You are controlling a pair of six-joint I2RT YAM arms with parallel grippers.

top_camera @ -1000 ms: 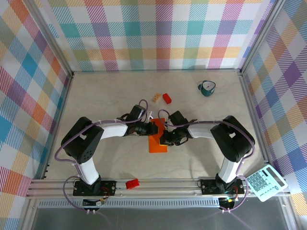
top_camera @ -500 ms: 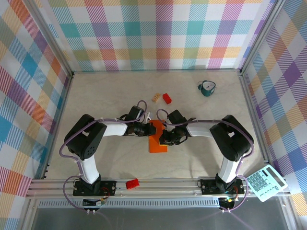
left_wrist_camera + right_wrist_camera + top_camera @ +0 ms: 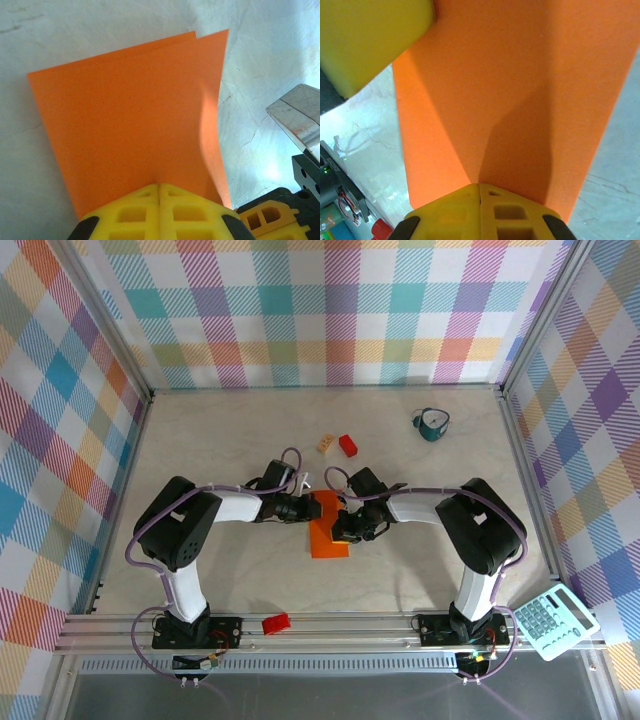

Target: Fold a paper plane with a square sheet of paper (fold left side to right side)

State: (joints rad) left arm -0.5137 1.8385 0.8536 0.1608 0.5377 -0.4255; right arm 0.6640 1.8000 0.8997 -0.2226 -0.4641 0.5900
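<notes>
Left claw (image 3: pixel 304 508), fingers pressed together, has its yellow tips on the upper left part of the thin bright orange folded sheet of paper (image 3: pixel 328 538). The sheet lies mid-desk (image 3: pixel 200 450) between both claws. On my left wrist feed I see two layers at its far edge. Right claw (image 3: pixel 346 524), likewise closed, touches the sheet's right side. I can't tell whether either pinches paper.

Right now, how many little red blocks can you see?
2. One small red block lies beyond the orange paper sheet, beside a tan block; the other red block sits on the near metal rail. Arms may hide more.
</notes>
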